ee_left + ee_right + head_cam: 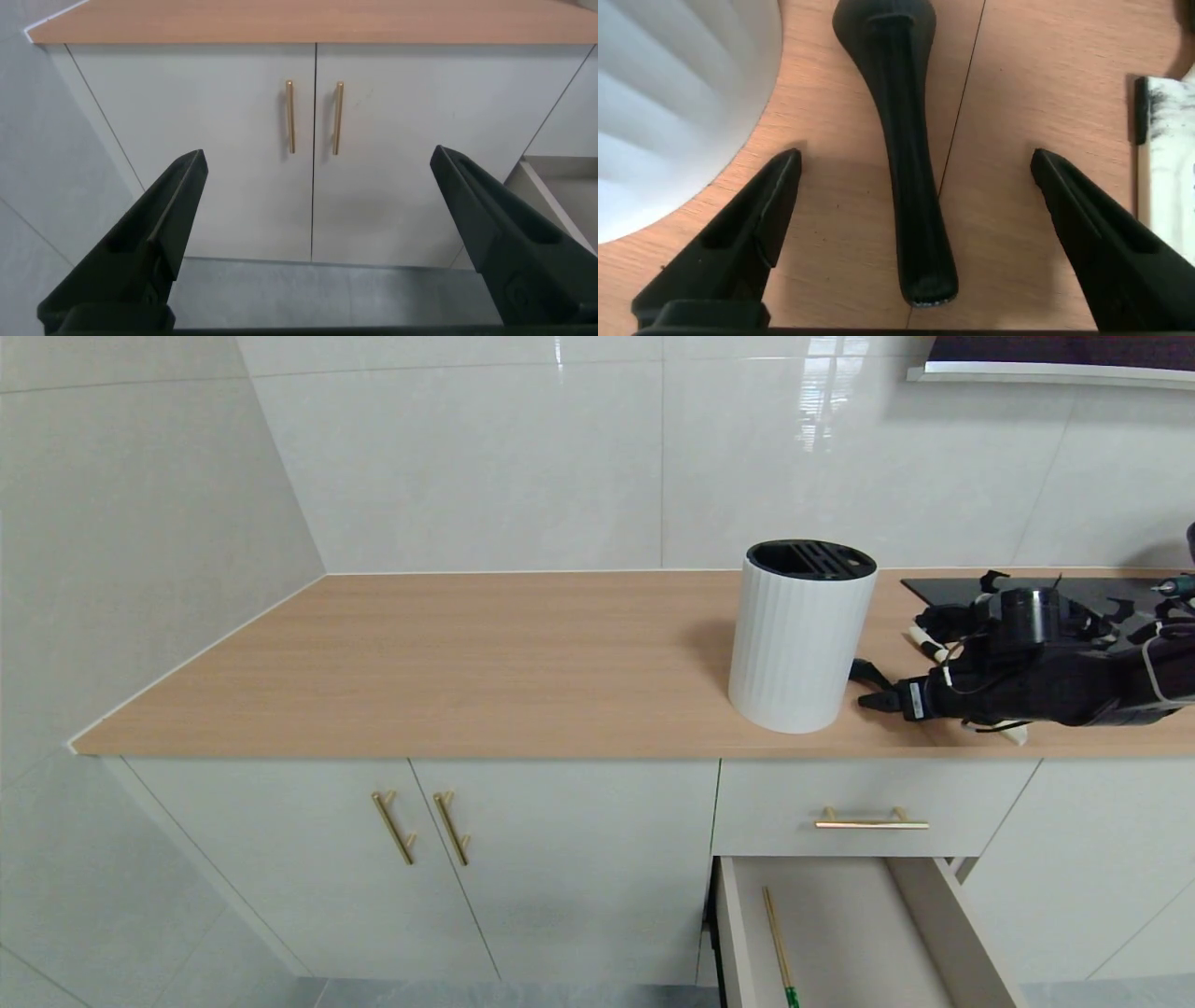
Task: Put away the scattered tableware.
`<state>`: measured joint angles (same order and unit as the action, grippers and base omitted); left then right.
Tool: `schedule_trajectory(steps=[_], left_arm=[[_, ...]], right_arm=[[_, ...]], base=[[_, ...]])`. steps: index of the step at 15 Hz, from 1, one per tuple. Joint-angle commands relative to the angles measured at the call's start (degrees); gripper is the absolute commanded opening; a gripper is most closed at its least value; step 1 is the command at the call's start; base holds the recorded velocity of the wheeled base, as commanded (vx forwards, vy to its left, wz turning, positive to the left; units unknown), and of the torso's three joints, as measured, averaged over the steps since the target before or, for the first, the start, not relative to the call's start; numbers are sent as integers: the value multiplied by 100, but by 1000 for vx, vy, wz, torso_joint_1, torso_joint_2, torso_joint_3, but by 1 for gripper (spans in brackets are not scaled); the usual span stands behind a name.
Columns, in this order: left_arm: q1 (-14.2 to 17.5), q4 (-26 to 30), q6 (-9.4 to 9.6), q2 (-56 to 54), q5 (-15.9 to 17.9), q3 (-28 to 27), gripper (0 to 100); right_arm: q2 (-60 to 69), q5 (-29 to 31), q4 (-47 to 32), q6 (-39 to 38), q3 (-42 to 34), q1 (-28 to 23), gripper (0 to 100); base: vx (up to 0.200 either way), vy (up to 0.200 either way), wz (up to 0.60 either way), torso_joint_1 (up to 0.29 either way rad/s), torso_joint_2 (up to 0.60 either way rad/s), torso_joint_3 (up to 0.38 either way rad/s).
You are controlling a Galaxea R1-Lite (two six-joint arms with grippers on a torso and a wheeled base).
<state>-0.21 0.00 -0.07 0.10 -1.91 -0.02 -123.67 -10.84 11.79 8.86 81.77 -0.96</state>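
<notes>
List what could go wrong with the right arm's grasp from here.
The right gripper, jaws open, straddles the black tapered handle right beside the white ribbed cylindrical holder: a jaw may nudge the holder. The slim, rounded handle could roll or slip on closing. The white flat utensil nearby might get bumped.

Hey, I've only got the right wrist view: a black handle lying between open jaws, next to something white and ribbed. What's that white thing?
Observer: A tall white holder with a slotted black top, standing on the counter. The right gripper is low beside it.
Operator: Is any drawer open?
Observer: Yes, the lower drawer under that spot is pulled out, with what looks like a chopstick inside.
Operator: And the left arm?
Observer: The left gripper is below counter height, jaws open, facing the cabinet doors.
</notes>
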Motion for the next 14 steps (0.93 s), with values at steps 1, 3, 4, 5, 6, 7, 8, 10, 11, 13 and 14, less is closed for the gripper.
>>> schedule_trajectory(steps=[1, 3, 4, 5, 6, 7, 8, 10, 11, 13, 14], left_arm=[[3, 0, -1, -1, -2, 2, 100], [-6, 0, -1, -1, -2, 2, 100], [3, 0, -1, -1, -2, -6, 100], [3, 0, -1, 8, -2, -6, 100], [-6, 0, -1, -1, -2, 2, 100], [3, 0, -1, -1, -2, 2, 100], [-6, 0, -1, -1, -2, 2, 100], [-6, 0, -1, 8, -2, -6, 100], [-6, 0, -1, -1, -2, 2, 100], [3, 0, -1, 8, -2, 2, 100], [-6, 0, -1, 8, -2, 2, 100]], right_arm=[[-16, -6, -10, 1, -4, 0, 0], [-43, -6, -10, 1, -4, 8, 0], [-52, 29, -10, 1, -4, 17, 0], [-52, 82, -10, 1, 5, 17, 0], [-34, 161, -10, 1, -4, 26, 0], [-25, 205, -10, 10, -4, 35, 0], [1, 258, -27, 10, -4, 44, 0], [186, 512, -71, -25, -48, 52, 0], [370, 688, -133, -166, -109, 70, 0], [1161, 943, -959, -1044, -443, 193, 0], [1504, 978, -1355, -1264, -575, 219, 0]], base=[[0, 0, 0, 0, 0, 0], [0, 0, 0, 0, 0, 0], [0, 0, 0, 0, 0, 0], [0, 0, 0, 0, 0, 0], [0, 0, 0, 0, 0, 0], [0, 0, 0, 0, 0, 0], [0, 0, 0, 0, 0, 0], [0, 0, 0, 0, 0, 0], [0, 0, 0, 0, 0, 0], [0, 0, 0, 0, 0, 0], [0, 0, 0, 0, 0, 0]])
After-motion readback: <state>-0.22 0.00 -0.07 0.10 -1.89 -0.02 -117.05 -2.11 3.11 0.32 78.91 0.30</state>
